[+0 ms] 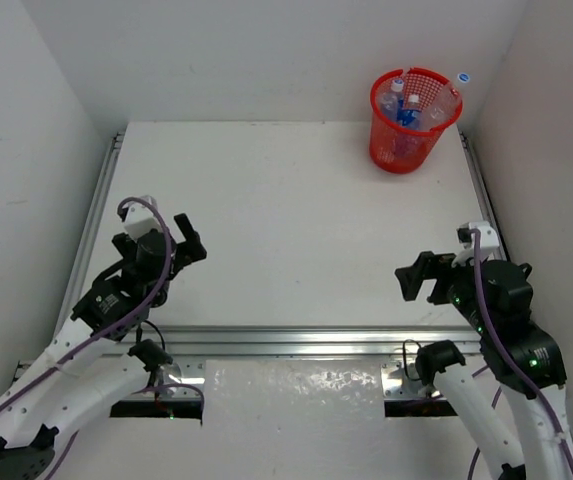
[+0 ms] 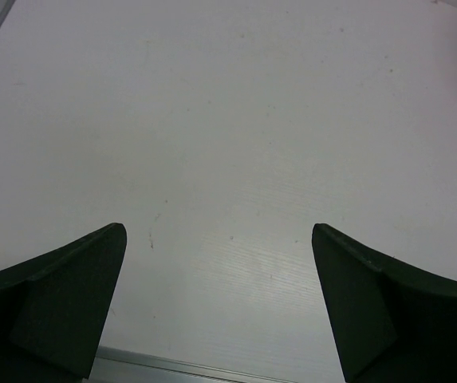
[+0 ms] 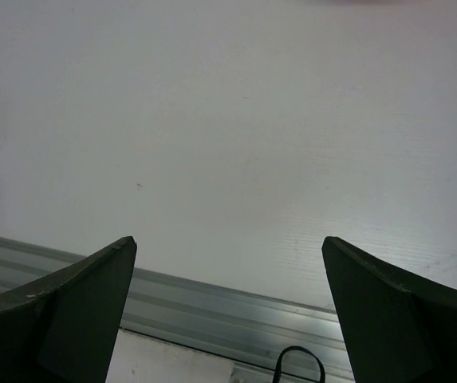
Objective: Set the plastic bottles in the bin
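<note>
I see plastic bottles [image 1: 403,108] in the bin [image 1: 394,152], left gripper [image 2: 218,233] and right gripper [image 3: 228,243] gaping empty; I judge only a check remains.

1 bin [image 1: 406,155] stands on 1 table [image 1: 296,220]. Inside the bin are plastic bottles [image 1: 406,113]: at least 3 can be told apart, but overlap and mesh hide the exact number. Well apart from the bin are 2 grippers, the left gripper [image 1: 188,242] and the right gripper [image 1: 418,278], with 2 fingers each.
</note>
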`<control>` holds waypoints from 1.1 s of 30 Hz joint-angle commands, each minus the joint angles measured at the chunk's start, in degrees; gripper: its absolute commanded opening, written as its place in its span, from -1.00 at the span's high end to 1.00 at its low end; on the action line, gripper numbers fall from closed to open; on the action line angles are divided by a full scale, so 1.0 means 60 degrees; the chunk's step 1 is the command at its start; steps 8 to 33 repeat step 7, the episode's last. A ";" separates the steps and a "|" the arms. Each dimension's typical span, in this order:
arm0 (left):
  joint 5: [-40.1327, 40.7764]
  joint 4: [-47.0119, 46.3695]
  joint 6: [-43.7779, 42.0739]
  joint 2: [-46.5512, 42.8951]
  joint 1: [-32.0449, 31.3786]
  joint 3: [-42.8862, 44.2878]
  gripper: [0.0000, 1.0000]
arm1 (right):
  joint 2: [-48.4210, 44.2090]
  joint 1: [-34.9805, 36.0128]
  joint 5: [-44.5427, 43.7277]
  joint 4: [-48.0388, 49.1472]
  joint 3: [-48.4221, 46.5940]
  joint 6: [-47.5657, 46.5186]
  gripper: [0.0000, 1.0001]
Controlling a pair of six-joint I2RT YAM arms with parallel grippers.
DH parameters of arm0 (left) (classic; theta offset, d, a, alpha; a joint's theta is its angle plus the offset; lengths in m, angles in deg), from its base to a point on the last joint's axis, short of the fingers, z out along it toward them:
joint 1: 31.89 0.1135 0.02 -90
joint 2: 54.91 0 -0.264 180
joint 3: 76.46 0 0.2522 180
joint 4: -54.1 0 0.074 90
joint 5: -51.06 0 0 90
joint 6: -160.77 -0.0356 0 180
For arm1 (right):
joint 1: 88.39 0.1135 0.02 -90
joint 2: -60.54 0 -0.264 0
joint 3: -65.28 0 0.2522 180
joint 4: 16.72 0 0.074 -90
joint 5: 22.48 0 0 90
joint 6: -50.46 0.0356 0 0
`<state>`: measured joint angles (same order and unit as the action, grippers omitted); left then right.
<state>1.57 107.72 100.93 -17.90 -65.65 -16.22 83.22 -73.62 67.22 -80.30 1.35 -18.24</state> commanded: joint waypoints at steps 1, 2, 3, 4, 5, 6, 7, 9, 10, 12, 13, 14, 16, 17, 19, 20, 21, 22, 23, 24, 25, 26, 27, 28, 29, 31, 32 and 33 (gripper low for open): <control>-0.0307 -0.0505 -0.0220 -0.0338 0.0060 0.0178 -0.99 | 0.0146 0.0015 -0.0521 -0.0265 0.0012 0.0112 -0.98; -0.0292 -0.0548 -0.0235 -0.0426 0.0060 0.0149 -0.99 | 0.0117 0.0015 -0.0479 -0.0280 0.0041 0.0069 -0.98; -0.0321 -0.0636 -0.0279 -0.0572 0.0060 0.0091 -0.99 | 0.0074 0.0015 -0.0406 -0.0237 0.0114 0.0054 -0.98; -0.0379 -0.0709 -0.0323 -0.0631 0.0060 0.0061 -0.99 | 0.0073 0.0029 -0.0332 -0.0265 0.0130 0.0083 -0.98; -0.0467 -0.0783 -0.0396 -0.0676 0.0060 0.0032 -0.99 | 0.0073 0.0015 -0.0274 -0.0266 0.0144 0.0112 -0.98; -0.0497 -0.0798 -0.0411 -0.0661 0.0074 0.0032 -0.99 | 0.0102 0.0015 -0.0244 -0.0295 0.0144 0.0098 -0.98; -0.0512 -0.0783 -0.0426 -0.0603 0.0060 0.0032 -0.99 | 0.0175 0.0015 -0.0302 -0.0309 0.0115 0.0112 -0.98; -0.0512 -0.0783 -0.0426 -0.0603 0.0060 0.0032 -0.99 | 0.0175 0.0015 -0.0302 -0.0309 0.0115 0.0112 -0.98; -0.0512 -0.0783 -0.0426 -0.0603 0.0060 0.0032 -0.99 | 0.0175 0.0015 -0.0302 -0.0309 0.0115 0.0112 -0.98; -0.0512 -0.0783 -0.0426 -0.0603 0.0060 0.0032 -0.99 | 0.0175 0.0015 -0.0302 -0.0309 0.0115 0.0112 -0.98; -0.0512 -0.0783 -0.0426 -0.0603 0.0060 0.0032 -0.99 | 0.0175 0.0015 -0.0302 -0.0309 0.0115 0.0112 -0.98; -0.0512 -0.0783 -0.0426 -0.0603 0.0060 0.0032 -0.99 | 0.0175 0.0015 -0.0302 -0.0309 0.0115 0.0112 -0.98; -0.0512 -0.0783 -0.0426 -0.0603 0.0060 0.0032 -0.99 | 0.0175 0.0015 -0.0302 -0.0309 0.0115 0.0112 -0.98; -0.0512 -0.0783 -0.0426 -0.0603 0.0060 0.0032 -0.99 | 0.0175 0.0015 -0.0302 -0.0309 0.0115 0.0112 -0.98; -0.0512 -0.0783 -0.0426 -0.0603 0.0060 0.0032 -0.99 | 0.0175 0.0015 -0.0302 -0.0309 0.0115 0.0112 -0.98; -0.0512 -0.0783 -0.0426 -0.0603 0.0060 0.0032 -0.99 | 0.0175 0.0015 -0.0302 -0.0309 0.0115 0.0112 -0.98; -0.0512 -0.0783 -0.0426 -0.0603 0.0060 0.0032 -0.99 | 0.0175 0.0015 -0.0302 -0.0309 0.0115 0.0112 -0.98; -0.0512 -0.0783 -0.0426 -0.0603 0.0060 0.0032 -0.99 | 0.0175 0.0015 -0.0302 -0.0309 0.0115 0.0112 -0.98; -0.0512 -0.0783 -0.0426 -0.0603 0.0060 0.0032 -0.99 | 0.0175 0.0015 -0.0302 -0.0309 0.0115 0.0112 -0.98; -0.0512 -0.0783 -0.0426 -0.0603 0.0060 0.0032 -0.99 | 0.0175 0.0015 -0.0302 -0.0309 0.0115 0.0112 -0.98; -0.0512 -0.0783 -0.0426 -0.0603 0.0060 0.0032 -0.99 | 0.0175 0.0015 -0.0302 -0.0309 0.0115 0.0112 -0.98; -0.0512 -0.0783 -0.0426 -0.0603 0.0060 0.0032 -0.99 | 0.0175 0.0015 -0.0302 -0.0309 0.0115 0.0112 -0.98; -0.0512 -0.0783 -0.0426 -0.0603 0.0060 0.0032 -0.99 | 0.0175 0.0015 -0.0302 -0.0309 0.0115 0.0112 -0.98; -0.0512 -0.0783 -0.0426 -0.0603 0.0060 0.0032 -0.99 | 0.0175 0.0015 -0.0302 -0.0309 0.0115 0.0112 -0.98; -0.0512 -0.0783 -0.0426 -0.0603 0.0060 0.0032 -0.99 | 0.0175 0.0015 -0.0302 -0.0309 0.0115 0.0112 -0.98; -0.0512 -0.0783 -0.0426 -0.0603 0.0060 0.0032 -0.99 | 0.0175 0.0015 -0.0302 -0.0309 0.0115 0.0112 -0.98; -0.0512 -0.0783 -0.0426 -0.0603 0.0060 0.0032 -0.99 | 0.0175 0.0015 -0.0302 -0.0309 0.0115 0.0112 -0.98; -0.0512 -0.0783 -0.0426 -0.0603 0.0060 0.0032 -0.99 | 0.0175 0.0015 -0.0302 -0.0309 0.0115 0.0112 -0.98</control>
